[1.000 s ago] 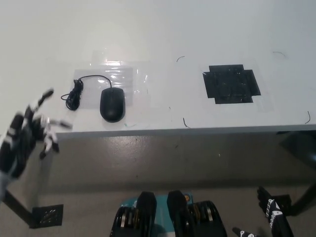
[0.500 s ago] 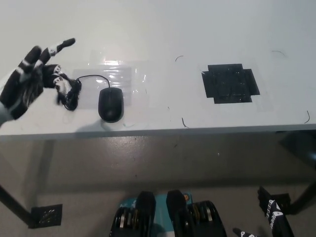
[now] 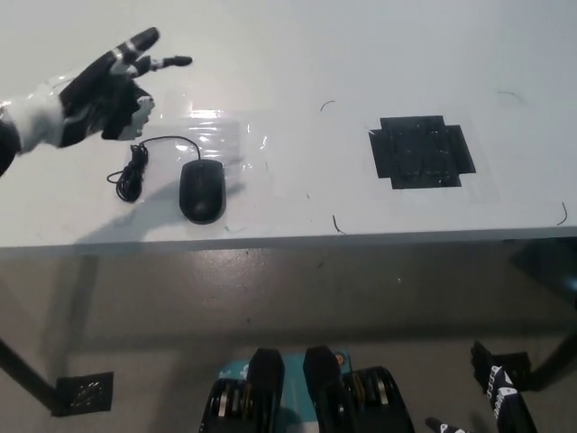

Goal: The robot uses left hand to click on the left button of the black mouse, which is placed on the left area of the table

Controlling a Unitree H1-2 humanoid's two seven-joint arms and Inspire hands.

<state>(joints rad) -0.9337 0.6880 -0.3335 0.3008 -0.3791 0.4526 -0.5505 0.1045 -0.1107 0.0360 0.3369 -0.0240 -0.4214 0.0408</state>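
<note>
The black mouse (image 3: 203,190) lies on the left part of the white tabletop (image 3: 288,54), close to its near edge, its cord (image 3: 135,171) coiled just beside it on the left. The left hand (image 3: 104,90) hovers beyond the cord, index finger and thumb extended, the other fingers curled in, holding nothing, apart from the mouse, probably lining up to press. The cord and clear film lie between them. The right hand (image 3: 500,392) rests low, below the tabletop, its fingers unclear.

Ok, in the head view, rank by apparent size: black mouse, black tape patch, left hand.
1. Left hand, though it looks raised nearer the camera, so unsure against the patch.
2. Black tape patch.
3. Black mouse, clearly smallest.
</note>
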